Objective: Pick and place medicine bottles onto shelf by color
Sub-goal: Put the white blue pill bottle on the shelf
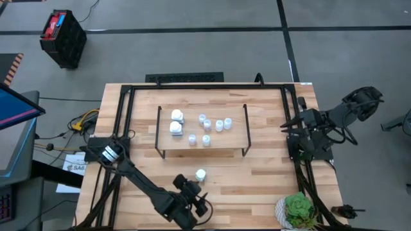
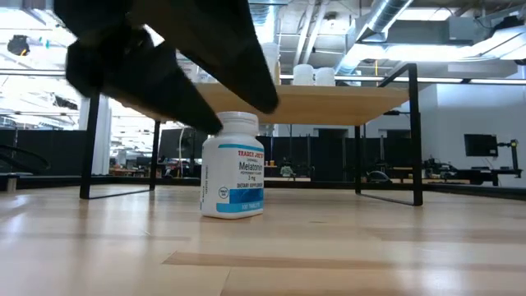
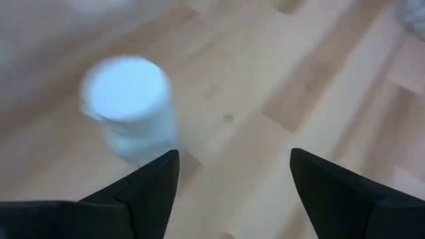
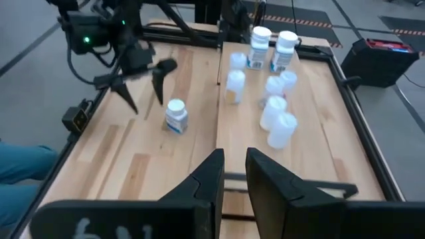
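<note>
A white medicine bottle (image 1: 200, 174) with a blue-banded label stands upright on its base on the table, in front of the shelf (image 1: 202, 149); it also shows in the low view (image 2: 233, 177). My left gripper (image 1: 194, 192) is open and hovers just on the near side of it and above it; in the left wrist view the bottle (image 3: 129, 99) lies ahead of the open fingers (image 3: 232, 156), off to one side. Two white bottles (image 1: 176, 122) and several small translucent ones (image 1: 212, 125) stand on the shelf. My right gripper (image 4: 234, 169) is slightly open and waits at the table's right edge.
A green potted plant (image 1: 298, 210) stands at the table's near right corner. The shelf's black legs (image 2: 415, 131) stand on the table behind the bottle. A black frame (image 1: 122, 102) runs around the table. A black crate (image 1: 63, 37) is on the floor beyond.
</note>
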Controlling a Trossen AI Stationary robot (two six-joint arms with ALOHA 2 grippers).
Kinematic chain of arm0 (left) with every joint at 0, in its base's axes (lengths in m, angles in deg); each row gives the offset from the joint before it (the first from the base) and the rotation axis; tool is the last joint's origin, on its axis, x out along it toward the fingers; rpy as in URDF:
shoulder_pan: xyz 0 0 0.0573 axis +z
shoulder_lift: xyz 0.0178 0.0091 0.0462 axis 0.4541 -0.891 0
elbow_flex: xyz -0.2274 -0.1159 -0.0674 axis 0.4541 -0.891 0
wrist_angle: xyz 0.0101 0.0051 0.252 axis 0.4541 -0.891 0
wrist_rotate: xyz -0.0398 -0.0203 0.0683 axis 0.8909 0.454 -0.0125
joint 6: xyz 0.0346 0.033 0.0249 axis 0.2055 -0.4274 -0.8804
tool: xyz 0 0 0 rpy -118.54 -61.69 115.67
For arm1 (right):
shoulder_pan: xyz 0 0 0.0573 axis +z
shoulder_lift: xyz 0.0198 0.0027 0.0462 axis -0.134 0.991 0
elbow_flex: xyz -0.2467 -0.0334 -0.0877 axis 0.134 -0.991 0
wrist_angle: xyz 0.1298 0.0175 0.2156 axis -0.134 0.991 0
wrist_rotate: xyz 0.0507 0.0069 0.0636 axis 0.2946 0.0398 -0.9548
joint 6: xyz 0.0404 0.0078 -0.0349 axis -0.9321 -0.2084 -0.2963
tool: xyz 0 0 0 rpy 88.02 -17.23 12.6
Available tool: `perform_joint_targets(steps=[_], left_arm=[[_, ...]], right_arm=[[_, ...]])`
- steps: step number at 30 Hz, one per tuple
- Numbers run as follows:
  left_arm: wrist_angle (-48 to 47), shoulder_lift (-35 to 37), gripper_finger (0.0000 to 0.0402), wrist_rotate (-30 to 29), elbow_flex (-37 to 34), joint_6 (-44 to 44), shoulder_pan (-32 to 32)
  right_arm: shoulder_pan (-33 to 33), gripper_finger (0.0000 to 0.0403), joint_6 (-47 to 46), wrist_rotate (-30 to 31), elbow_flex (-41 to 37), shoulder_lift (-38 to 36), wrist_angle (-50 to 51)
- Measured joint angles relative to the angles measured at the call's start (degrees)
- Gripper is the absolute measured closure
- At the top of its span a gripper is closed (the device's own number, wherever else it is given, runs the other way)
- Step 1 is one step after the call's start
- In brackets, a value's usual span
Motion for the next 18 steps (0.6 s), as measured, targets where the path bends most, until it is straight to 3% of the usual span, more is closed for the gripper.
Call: perform_joint_targets(steps=[6,18], left_arm=[[-12.6,0.6,0.0125,1.6,5.3,2.4,0.9],[-17.7,0.1,0.0125,5.9,5.4,6.6,4.3]], right_arm=[[0.0,0.0317,0.0,-0.2,0.0,-2.9,4.4],[0.0,0.0317,0.0,-0.4,0.0,-9.3,6.4]])
